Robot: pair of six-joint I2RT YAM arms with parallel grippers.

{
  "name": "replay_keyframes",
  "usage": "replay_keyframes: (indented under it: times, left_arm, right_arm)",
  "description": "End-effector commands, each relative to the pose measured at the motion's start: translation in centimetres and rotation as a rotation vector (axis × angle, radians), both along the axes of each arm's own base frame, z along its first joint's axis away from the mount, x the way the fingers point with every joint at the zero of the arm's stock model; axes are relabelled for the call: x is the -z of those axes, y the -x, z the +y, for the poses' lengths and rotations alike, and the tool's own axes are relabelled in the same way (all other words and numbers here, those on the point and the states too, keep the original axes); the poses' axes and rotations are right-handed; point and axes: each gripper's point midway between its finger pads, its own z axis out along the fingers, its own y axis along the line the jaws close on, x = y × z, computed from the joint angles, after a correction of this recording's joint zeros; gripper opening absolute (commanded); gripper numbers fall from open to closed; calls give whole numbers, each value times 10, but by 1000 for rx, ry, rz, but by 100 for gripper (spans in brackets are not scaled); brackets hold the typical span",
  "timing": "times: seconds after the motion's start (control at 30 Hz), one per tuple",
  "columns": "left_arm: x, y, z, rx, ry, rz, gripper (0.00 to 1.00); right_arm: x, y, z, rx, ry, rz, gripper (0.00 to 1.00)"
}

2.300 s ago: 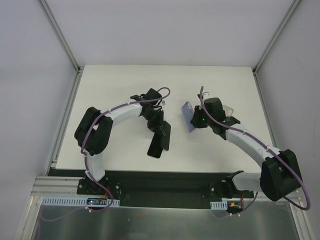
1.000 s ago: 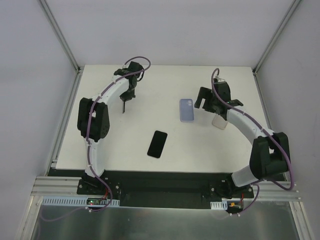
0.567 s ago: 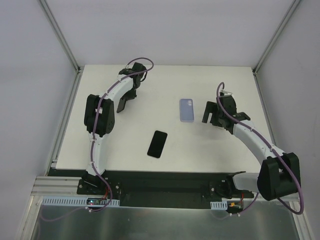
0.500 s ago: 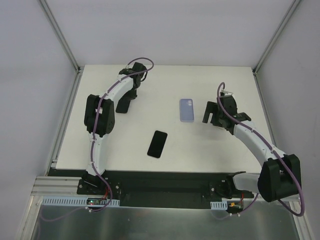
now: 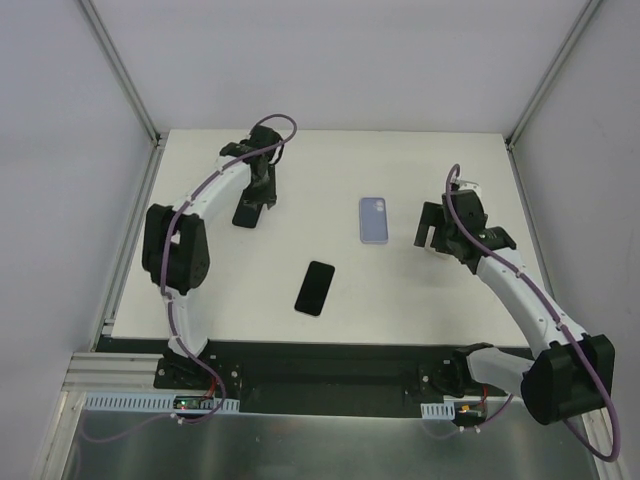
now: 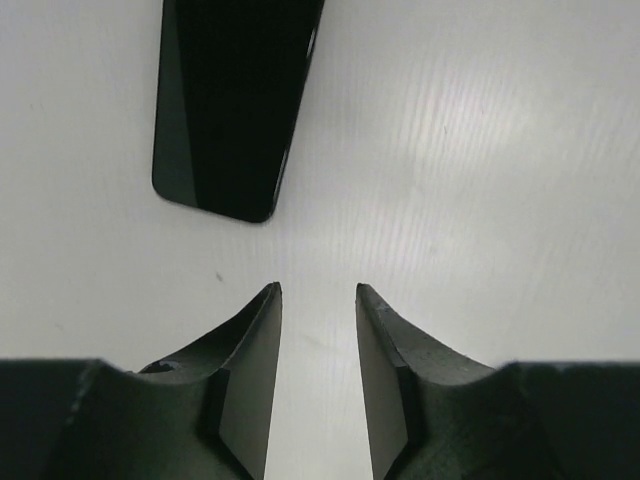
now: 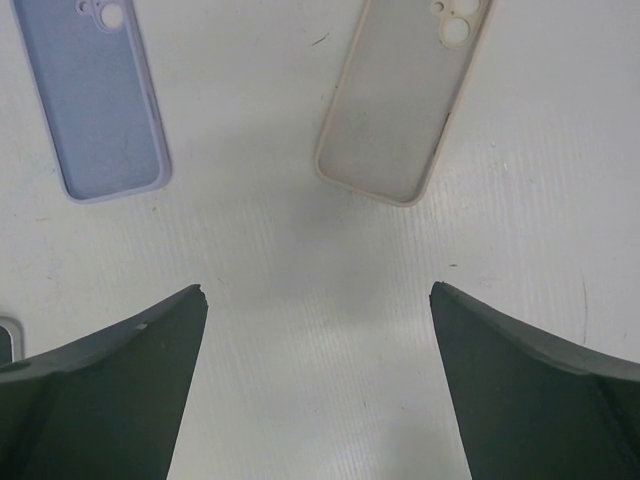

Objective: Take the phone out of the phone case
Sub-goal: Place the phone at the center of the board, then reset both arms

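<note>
Inspecting the surfaces, you find the phone (image 6: pixel 235 100) a glossy black slab with rounded corners. It lies bare on the matte, faintly ribbed white table (image 5: pixel 200 300), ahead and left of the left gripper (image 6: pixel 318 290), whose fingers are narrowly parted on nothing. Ahead of the right gripper (image 7: pixel 317 290), which is spread wide and pointing down, lie a lavender case (image 7: pixel 95 100) and a cream case (image 7: pixel 400 100), both empty.

Robot lab test cell. Bare white desk (image 5: pixel 250 300), boxed in by plain white panels (image 5: pixel 60 200) on aluminium rails (image 5: pixel 120 70). Left arm (image 5: pixel 215 185) and right arm (image 5: pixel 515 285) bolted along a metal base plate (image 5: pixel 330 450).
</note>
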Motion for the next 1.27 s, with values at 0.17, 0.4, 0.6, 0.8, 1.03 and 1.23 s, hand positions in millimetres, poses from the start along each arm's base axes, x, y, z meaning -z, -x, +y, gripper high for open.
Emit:
replay_keyframes:
  times: [0.17,0.4,0.6,0.8,1.03,1.23]
  left_arm:
    - [-33,105,3,68,185,-32,45]
    - [-32,173,17,66,255,-44,50]
    - [-30,201,21,47,304,-66,60]
    - [-23,211,19,38,330,-38,63]
    - [-27,207,14,23,355,-34,66]
    - [-38,200,9,33,375,-52,67]
  right_arm:
    - [-10,26,-26,44,100,28,96]
    - [-13,43,-37,72,117,13,96]
    - [-1,58,-41,88,115,31,96]
    - [11,76,-47,110,102,28,96]
    - [13,89,-53,133,107,25,96]
    - [0,86,-54,140,96,-32,96]
